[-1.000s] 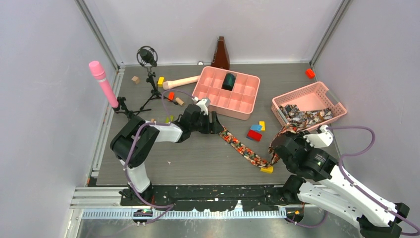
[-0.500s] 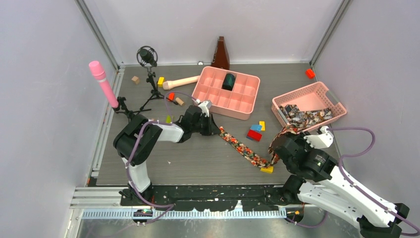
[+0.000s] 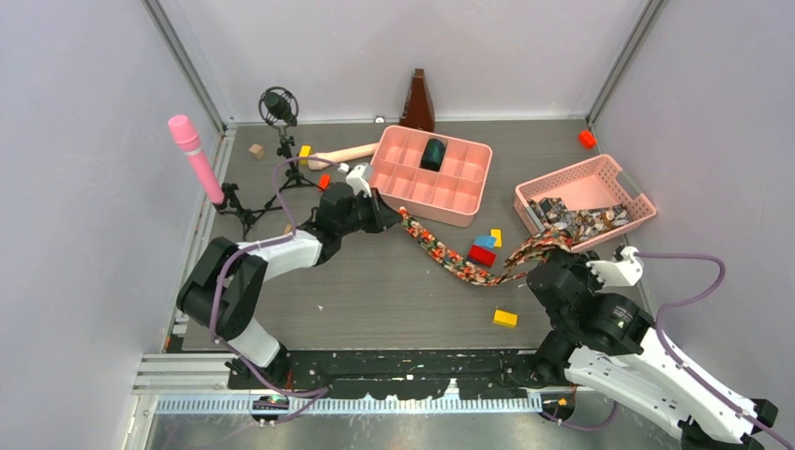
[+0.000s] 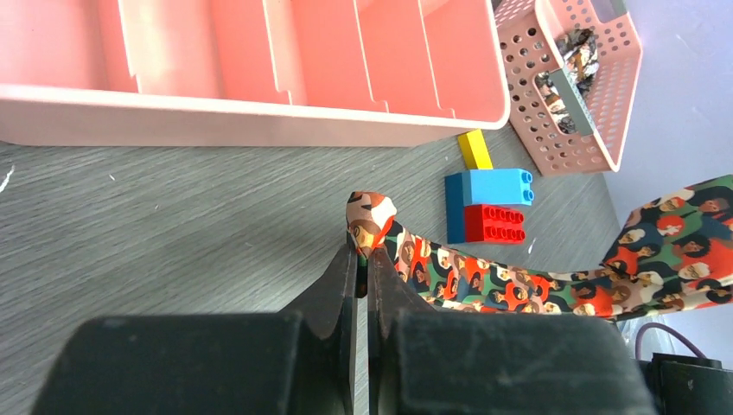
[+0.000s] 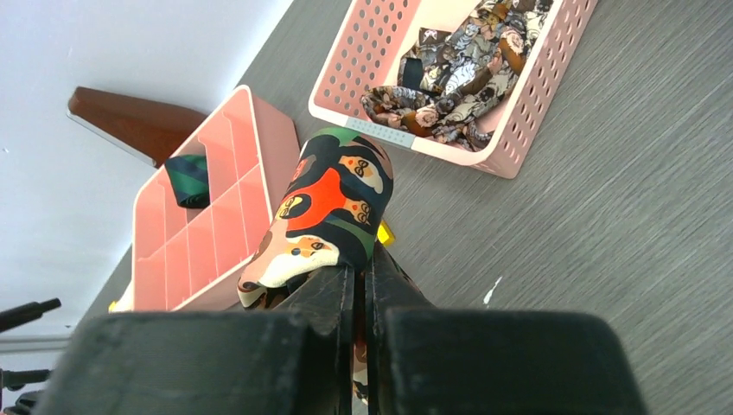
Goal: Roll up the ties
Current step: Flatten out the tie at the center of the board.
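A patterned tie (image 3: 452, 261) in red, orange, green and white hangs stretched between both grippers, sagging above the grey table. My left gripper (image 3: 388, 214) is shut on its narrow end, just in front of the pink compartment tray (image 3: 480, 187). In the left wrist view the left gripper (image 4: 361, 256) pinches the tip of the tie (image 4: 484, 281). My right gripper (image 3: 541, 255) is shut on the wide end. From the right wrist the tie (image 5: 339, 186) folds over the right gripper (image 5: 363, 270). More ties (image 3: 581, 222) lie in the pink basket (image 3: 567, 175). One dark rolled tie (image 3: 432, 153) sits in the tray.
Red, blue and yellow toy blocks (image 3: 484, 247) lie just behind the tie, and a lone yellow block (image 3: 504, 318) sits nearer the front. At the back stand a brown metronome (image 3: 419, 101), a microphone stand (image 3: 279, 111), a pink cylinder (image 3: 192, 155) and a wooden pin (image 3: 345, 155).
My left gripper shut on the tie's narrow end and pulled it back and left. The right arm barely moved with the wide end. The tie came up off the table, uncovering the yellow block.
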Motion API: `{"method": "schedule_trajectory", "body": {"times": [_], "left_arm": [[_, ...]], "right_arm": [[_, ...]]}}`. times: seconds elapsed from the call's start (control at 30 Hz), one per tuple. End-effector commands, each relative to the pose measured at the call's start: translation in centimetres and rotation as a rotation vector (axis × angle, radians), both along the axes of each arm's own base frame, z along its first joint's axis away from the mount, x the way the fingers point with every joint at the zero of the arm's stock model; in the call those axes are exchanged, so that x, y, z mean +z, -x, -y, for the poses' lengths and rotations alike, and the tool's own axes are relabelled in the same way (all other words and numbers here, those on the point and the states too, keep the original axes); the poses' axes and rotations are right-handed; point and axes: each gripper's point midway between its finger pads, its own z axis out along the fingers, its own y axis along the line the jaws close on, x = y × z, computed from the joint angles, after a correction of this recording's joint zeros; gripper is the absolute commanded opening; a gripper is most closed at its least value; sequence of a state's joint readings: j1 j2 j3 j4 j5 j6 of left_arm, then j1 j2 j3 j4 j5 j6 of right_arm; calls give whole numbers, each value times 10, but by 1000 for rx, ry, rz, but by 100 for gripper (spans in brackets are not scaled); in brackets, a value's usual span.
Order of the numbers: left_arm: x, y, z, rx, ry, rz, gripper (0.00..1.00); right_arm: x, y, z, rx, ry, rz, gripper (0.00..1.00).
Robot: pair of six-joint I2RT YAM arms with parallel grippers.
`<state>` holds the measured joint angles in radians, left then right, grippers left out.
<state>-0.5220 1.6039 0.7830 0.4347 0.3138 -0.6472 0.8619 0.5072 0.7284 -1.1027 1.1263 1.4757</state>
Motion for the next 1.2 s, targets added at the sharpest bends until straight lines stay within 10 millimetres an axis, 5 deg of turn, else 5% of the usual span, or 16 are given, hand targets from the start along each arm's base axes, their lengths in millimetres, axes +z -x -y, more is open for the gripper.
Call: {"method": "schedule_trajectory", "body": {"times": [0.0,0.27,0.43,0.67,1.0,1.17], "left_arm": [[15,-3,-8,35,25,69,0],[5,-4,-22,106,17,69,0],[7,-4,-31,142,-4,83,0],[9,-3,-36,143,-6,91,0],[25,1,-37,114,-2,125,0],[23,5,-41,113,-25,122,0]], "right_arm": [[5,-2,12,-66,-17,96,9],[-9,4,19,-115,-53,73,56],[-4,9,27,-151,-54,65,71],[1,5,21,-101,-21,63,72],[27,-36,-62,275,210,-114,65],[-9,-62,-83,453,176,-385,66]]}}
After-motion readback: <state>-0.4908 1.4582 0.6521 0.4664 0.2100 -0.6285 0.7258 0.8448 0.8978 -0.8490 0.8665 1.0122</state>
